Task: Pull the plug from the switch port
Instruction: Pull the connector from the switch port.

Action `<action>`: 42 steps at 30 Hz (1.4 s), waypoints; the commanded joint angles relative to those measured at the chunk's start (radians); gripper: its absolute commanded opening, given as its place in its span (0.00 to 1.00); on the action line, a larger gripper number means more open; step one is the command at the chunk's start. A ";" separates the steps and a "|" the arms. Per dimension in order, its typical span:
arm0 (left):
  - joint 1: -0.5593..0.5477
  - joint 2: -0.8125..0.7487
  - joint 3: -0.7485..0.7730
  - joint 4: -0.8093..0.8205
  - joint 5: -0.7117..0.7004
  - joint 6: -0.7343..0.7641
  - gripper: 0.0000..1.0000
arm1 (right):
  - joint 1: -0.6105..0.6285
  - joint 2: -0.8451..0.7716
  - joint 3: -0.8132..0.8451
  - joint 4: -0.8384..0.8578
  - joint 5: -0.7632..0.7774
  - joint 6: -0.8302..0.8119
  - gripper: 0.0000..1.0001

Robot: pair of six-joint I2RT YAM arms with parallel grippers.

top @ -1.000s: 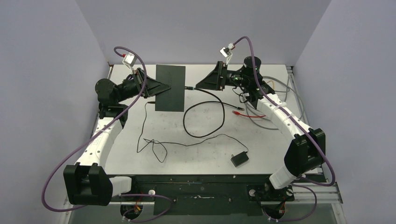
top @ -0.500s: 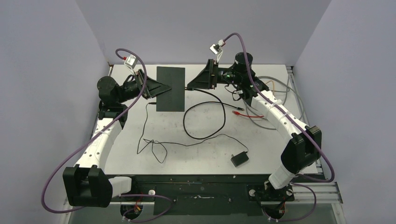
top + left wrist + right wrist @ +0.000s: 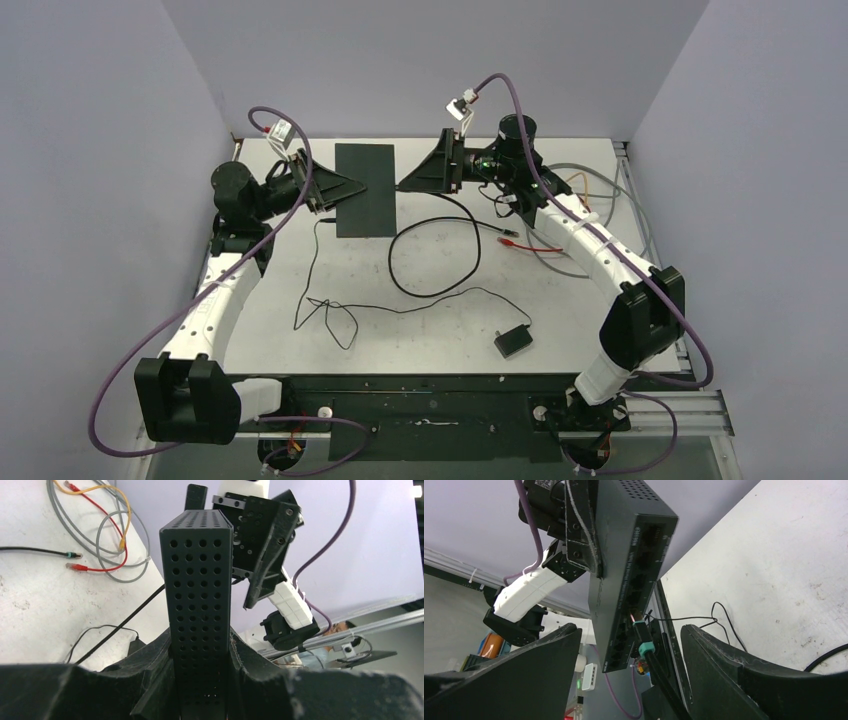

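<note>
The switch (image 3: 364, 190) is a flat black box held off the table by my left gripper (image 3: 338, 189), which is shut on its left edge. In the left wrist view the perforated switch (image 3: 199, 590) stands pinched between my fingers (image 3: 150, 675). The plug (image 3: 638, 621), with a teal collar (image 3: 644, 645) and black cable, sits in a socket on the switch's port edge (image 3: 634, 580). My right gripper (image 3: 630, 628) is open, with one finger on each side of the plug and not touching it. In the top view it (image 3: 402, 187) is at the switch's right edge.
The plug's black cable loops on the table (image 3: 435, 255). A small black adapter block (image 3: 512, 341) with a thin cord lies near the front. Red (image 3: 528, 246), grey (image 3: 590, 200) and orange cables lie at the right back.
My right gripper has moved left to the switch's port edge and now straddles the plug. My left gripper still holds the switch, shifted slightly.
</note>
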 commanded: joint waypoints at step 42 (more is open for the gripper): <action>-0.004 -0.003 -0.098 -0.040 -0.002 -0.243 0.00 | -0.003 0.080 -0.081 0.085 -0.084 0.300 0.71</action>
